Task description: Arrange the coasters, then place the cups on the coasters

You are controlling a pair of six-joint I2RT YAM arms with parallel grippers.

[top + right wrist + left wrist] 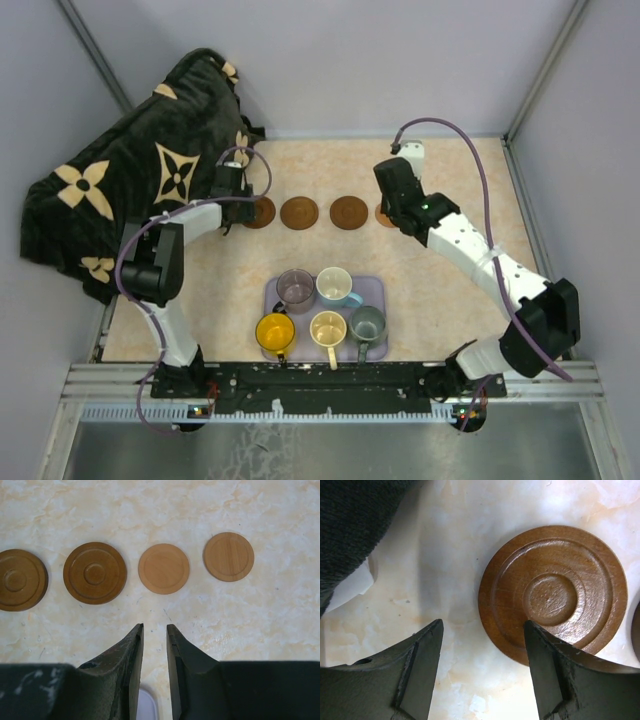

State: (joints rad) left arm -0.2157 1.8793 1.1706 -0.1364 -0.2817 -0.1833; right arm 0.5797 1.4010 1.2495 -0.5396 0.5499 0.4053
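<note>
Four brown coasters lie in a row in the right wrist view: two dark ringed ones and two lighter, smaller ones. My right gripper hangs above the table short of them, open by a narrow gap with nothing in it. The leftmost dark coaster is right of centre in the left wrist view. My left gripper is open, its right finger over that coaster's near edge and bare table between the jaws. The cups sit on the lavender tray: purple-grey, white-blue, yellow, cream, grey-green.
A black cloth with beige flowers is heaped at the back left, close to the left gripper. Grey walls close in the table on three sides. In the top view the right arm covers the row's right end.
</note>
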